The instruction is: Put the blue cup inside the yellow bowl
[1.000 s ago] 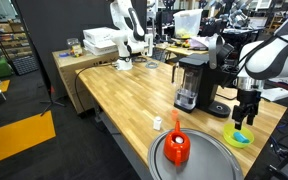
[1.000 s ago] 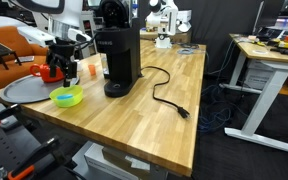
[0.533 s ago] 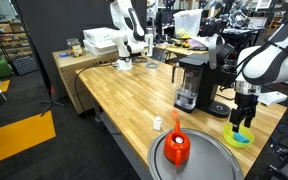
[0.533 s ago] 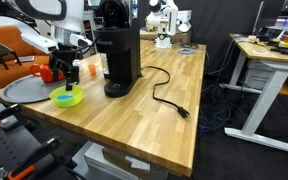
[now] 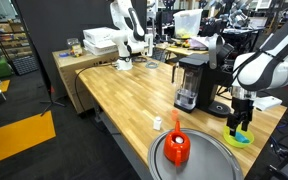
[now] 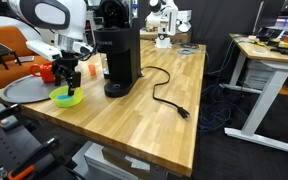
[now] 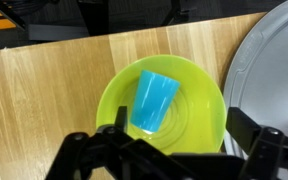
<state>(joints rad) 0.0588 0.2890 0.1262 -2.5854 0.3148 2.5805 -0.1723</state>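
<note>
Yellow-green plastic marks the target: in an exterior view the yellow bowl (image 5: 238,138) sits directly below the claw (image 5: 242,122). In an exterior view the claw (image 6: 70,86) hangs just above the bowl, with the coffee machine (image 6: 114,50) beside it. In the wrist view the blue cup (image 7: 152,100) lies on its side inside the bowl, beneath wide-spread, empty jaws. The open gripper is coming down over the cup, so the cup is still there to grip.

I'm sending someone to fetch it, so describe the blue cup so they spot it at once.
On the long wooden table, find the black coffee machine; near it, beside the big grey tray, sits a yellow bowl. The blue cup lies on its side inside that bowl, the only light-blue thing there.
</note>
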